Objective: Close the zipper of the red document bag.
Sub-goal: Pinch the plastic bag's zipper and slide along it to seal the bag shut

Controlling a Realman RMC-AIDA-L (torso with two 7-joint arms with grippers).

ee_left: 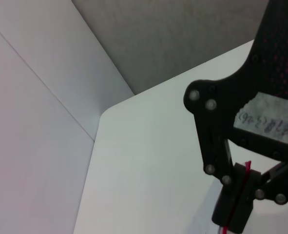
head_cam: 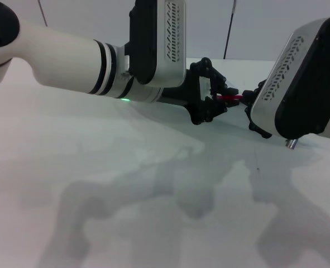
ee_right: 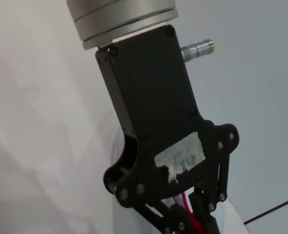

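Observation:
The zipper (head_cam: 230, 97) of the red document bag shows as a short bright red strip stretched between my two grippers, above the far part of the table. My left gripper (head_cam: 214, 96) reaches in from the left and is shut on one end of the strip. My right gripper (head_cam: 253, 109) comes from the right, largely hidden behind its own wrist, and meets the other end. Each wrist view shows black fingers (ee_left: 234, 204) clamped on the red strip (ee_right: 188, 214). The bag's pale translucent body is hard to make out against the table.
The white table (head_cam: 70, 167) carries the arms' shadows across its near half. Its far rounded corner (ee_left: 107, 109) lies close to a grey wall (ee_left: 182, 34). My bulky right wrist (head_cam: 299, 84) hangs low over the right side.

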